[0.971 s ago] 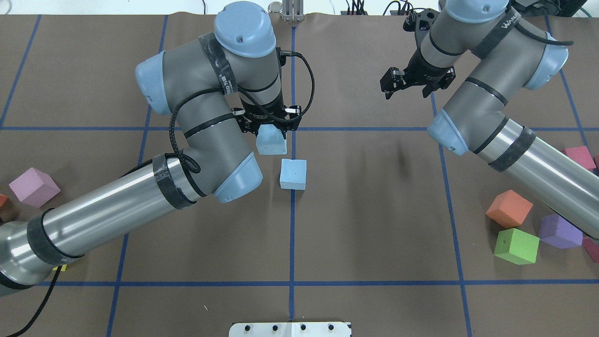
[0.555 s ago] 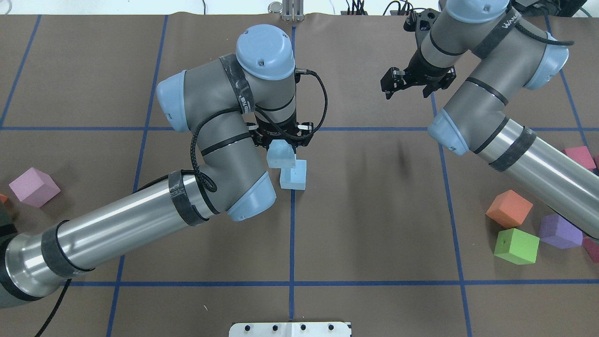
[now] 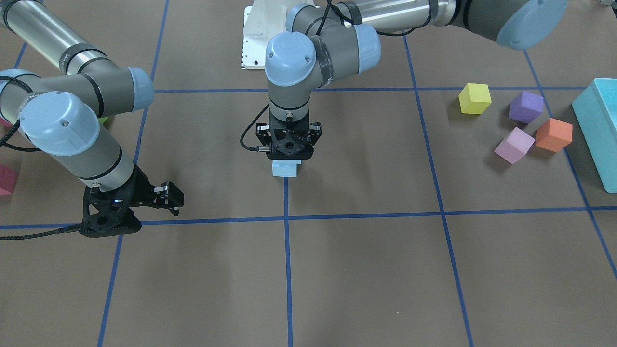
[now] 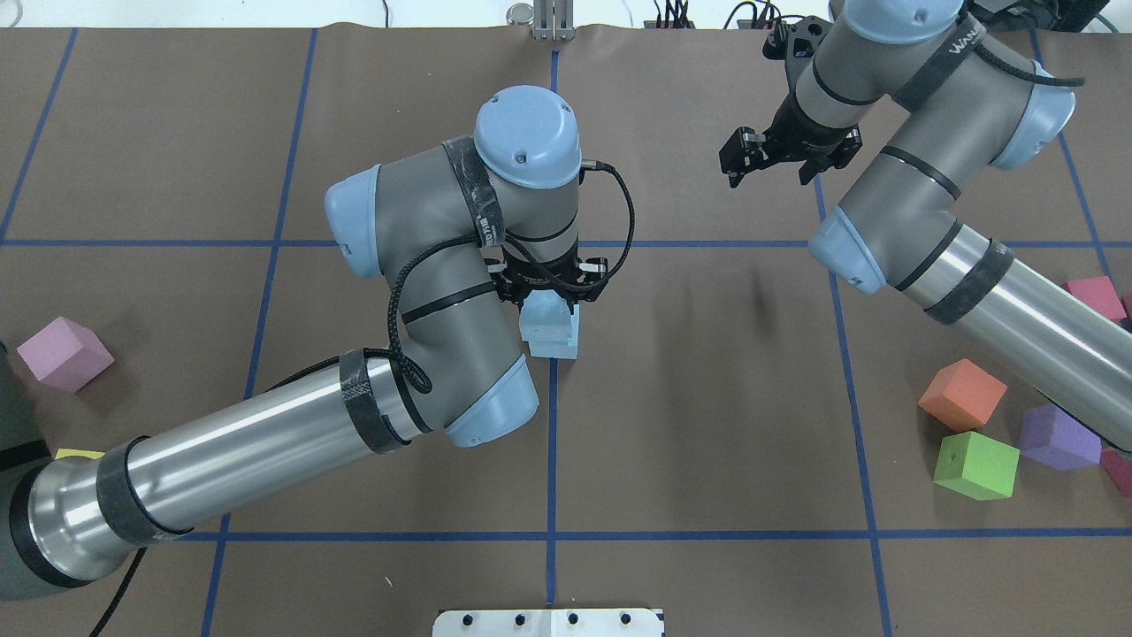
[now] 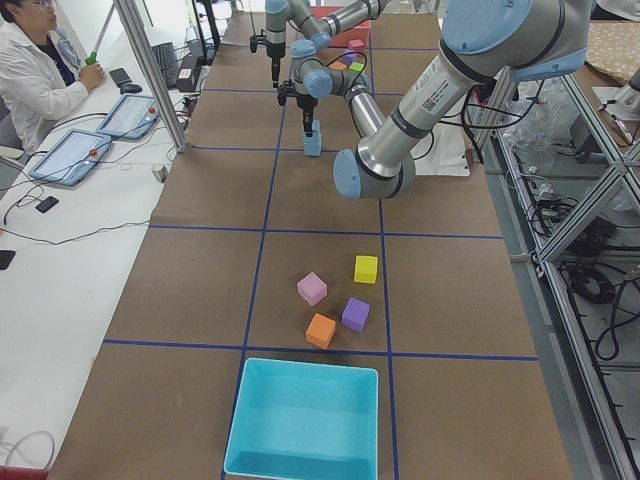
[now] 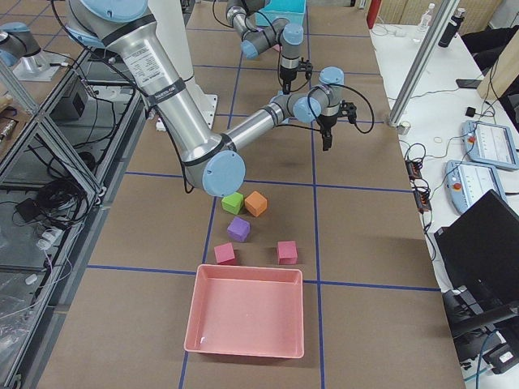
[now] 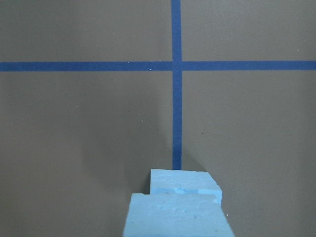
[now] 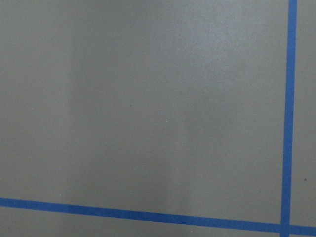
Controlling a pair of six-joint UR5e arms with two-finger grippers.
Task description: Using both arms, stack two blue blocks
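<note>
My left gripper (image 4: 550,290) is shut on one blue block (image 4: 542,320) and holds it over the second blue block (image 4: 561,343), which lies on the brown table on the centre line. The held block covers most of the lower one; I cannot tell whether they touch. In the left wrist view the held block (image 7: 177,217) fills the bottom edge with the lower block (image 7: 185,181) just beyond it. In the front-facing view the left gripper (image 3: 288,153) hides most of the blocks (image 3: 286,168). My right gripper (image 4: 776,152) is open and empty, raised at the far right.
A pale purple cube (image 4: 64,354) lies at the left edge. Orange (image 4: 962,394), green (image 4: 976,464), purple (image 4: 1058,438) and red (image 4: 1095,296) cubes lie at the right. A turquoise bin (image 3: 597,130) and a pink tray (image 6: 247,320) stand at the table's ends.
My left arm has carried the held blue block right and toward the robot, from beside the second blue block to over it. The right arm has stayed still.
</note>
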